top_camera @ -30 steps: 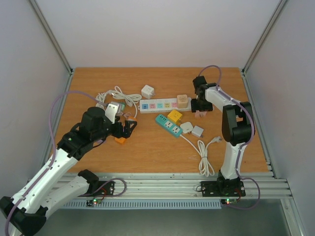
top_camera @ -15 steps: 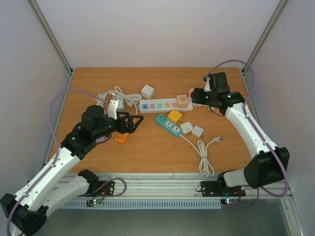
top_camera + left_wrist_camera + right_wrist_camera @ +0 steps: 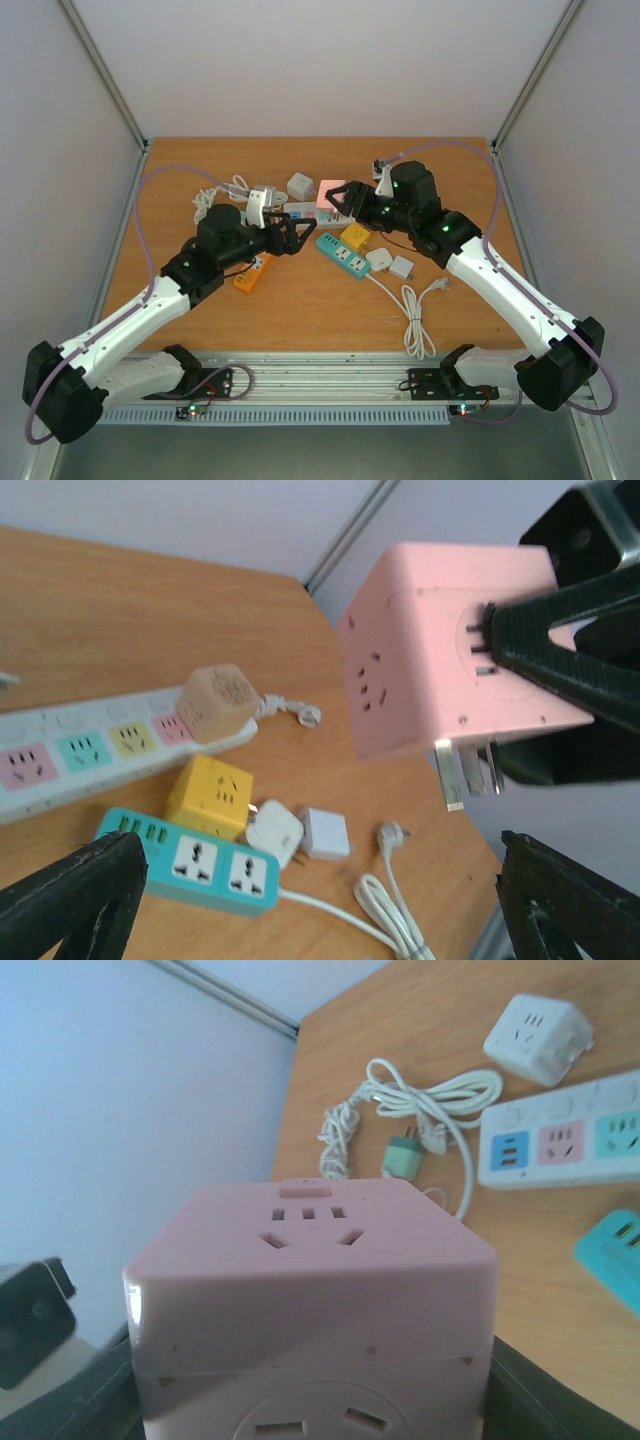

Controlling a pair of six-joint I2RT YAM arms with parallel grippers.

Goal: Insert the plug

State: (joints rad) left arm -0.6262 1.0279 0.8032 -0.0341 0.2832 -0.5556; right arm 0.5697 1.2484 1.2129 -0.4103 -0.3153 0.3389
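**Left to right, top view.** My left tool (image 3: 293,238) hovers with its jaws spread wide and nothing between them. It is aimed rightward at the pink cube adapter (image 3: 330,193), which hangs just beside it, clear of the desk (image 3: 300,310). My right tool (image 3: 347,198) is clamped on that adapter, with one of its black fingers (image 3: 560,650) lying across a socketed side face.

**Left wrist view.** The adapter's metal prongs (image 3: 465,772) stick out of its underside and point down toward the desk, slightly tilted. Below and to the left lies the white power strip (image 3: 90,745), its long axis running left to right across the desk. A wooden cube adapter (image 3: 218,702) fills a socket near its right end, and the coloured sockets to the left of that show free. Nearer me lie a turquoise power strip (image 3: 205,862) and a yellow cube adapter (image 3: 208,795).

**Relation for the coming move.** I judge that it turns on one thing: the prongs face down, and the free sockets face up below them and a little to the left. The right arm carries the plug, and would first hold it out for the left tool to take.
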